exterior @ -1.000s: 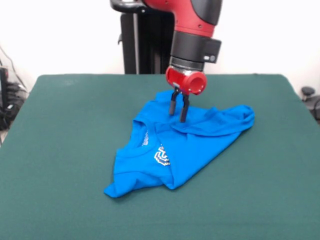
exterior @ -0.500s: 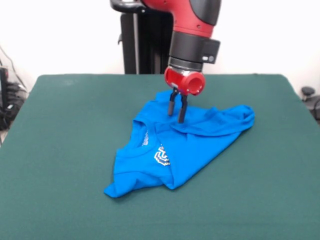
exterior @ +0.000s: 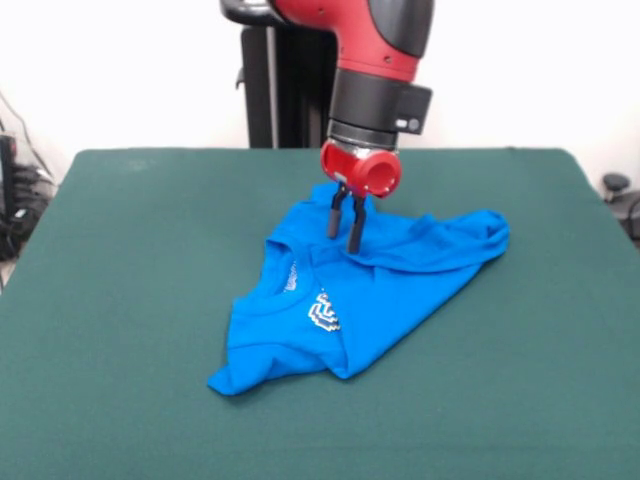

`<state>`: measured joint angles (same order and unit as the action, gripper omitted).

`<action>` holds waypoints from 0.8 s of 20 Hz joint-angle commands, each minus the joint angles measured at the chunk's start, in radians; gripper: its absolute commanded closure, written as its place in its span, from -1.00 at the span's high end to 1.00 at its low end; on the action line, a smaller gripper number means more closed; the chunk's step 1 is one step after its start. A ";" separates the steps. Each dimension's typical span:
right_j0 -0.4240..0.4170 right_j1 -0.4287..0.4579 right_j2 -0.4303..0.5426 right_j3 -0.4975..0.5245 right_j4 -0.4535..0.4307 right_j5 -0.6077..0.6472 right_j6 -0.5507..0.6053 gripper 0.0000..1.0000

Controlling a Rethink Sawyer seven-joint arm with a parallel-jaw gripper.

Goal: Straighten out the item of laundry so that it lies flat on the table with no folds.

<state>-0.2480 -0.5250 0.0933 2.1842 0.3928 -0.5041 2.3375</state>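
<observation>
Where soft cloth bunches: crumpled blue T-shirt (matte green table).

A blue shirt lay crumpled on the green table, folded over itself, with only a scrap of its white print showing near the middle. The red and black arm came down from above. Its gripper hung over the shirt's far part, its two dark fingers slightly apart, tips close to the cloth, holding nothing.
</observation>
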 commanded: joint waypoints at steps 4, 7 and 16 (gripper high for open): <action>0.005 0.116 0.051 -0.130 -0.015 -0.091 0.238 1.00; 0.006 0.126 0.053 -0.133 -0.016 -0.100 0.244 1.00; -0.006 0.110 0.045 -0.101 -0.025 -0.096 0.236 1.00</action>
<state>-0.2495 -0.4393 0.0934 2.1445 0.3795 -0.5720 2.3373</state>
